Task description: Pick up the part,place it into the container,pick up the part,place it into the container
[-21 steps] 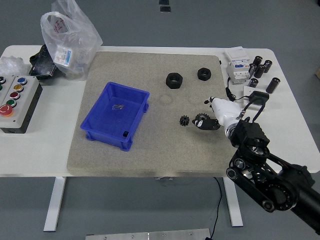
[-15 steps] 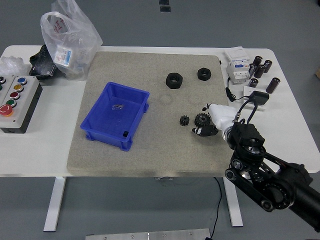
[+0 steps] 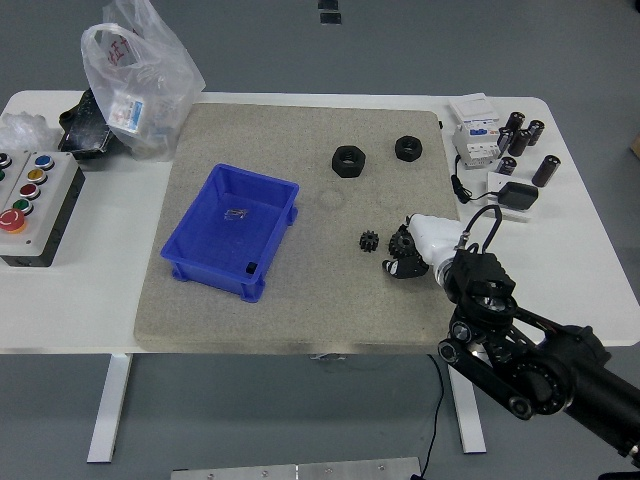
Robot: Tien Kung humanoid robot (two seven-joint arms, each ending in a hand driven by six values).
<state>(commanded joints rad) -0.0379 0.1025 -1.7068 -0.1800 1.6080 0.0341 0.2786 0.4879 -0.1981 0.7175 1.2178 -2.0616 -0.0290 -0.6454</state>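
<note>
Two black gears lie on the grey mat (image 3: 300, 310): a small gear (image 3: 368, 241) and a larger gear (image 3: 401, 238) just right of it. My right hand (image 3: 405, 258), white with black digits, comes in from the lower right and sits low against the larger gear's right and near side, partly covering it. The gear still rests on the mat. Two black nuts (image 3: 348, 160) (image 3: 409, 147) lie farther back. The blue container (image 3: 235, 230) stands at the mat's left with a small metal part (image 3: 237, 213) and a small black part (image 3: 250, 267) inside. My left arm is out of view.
A button box (image 3: 28, 205) and a plastic bag (image 3: 135, 75) are at the left. At the back right are a circuit breaker (image 3: 476, 135), black cylinders (image 3: 525, 135), a black adapter (image 3: 516, 194) and its cable.
My right hand has moved left and lowered toward the larger gear. The gears, nuts and container have not moved.
</note>
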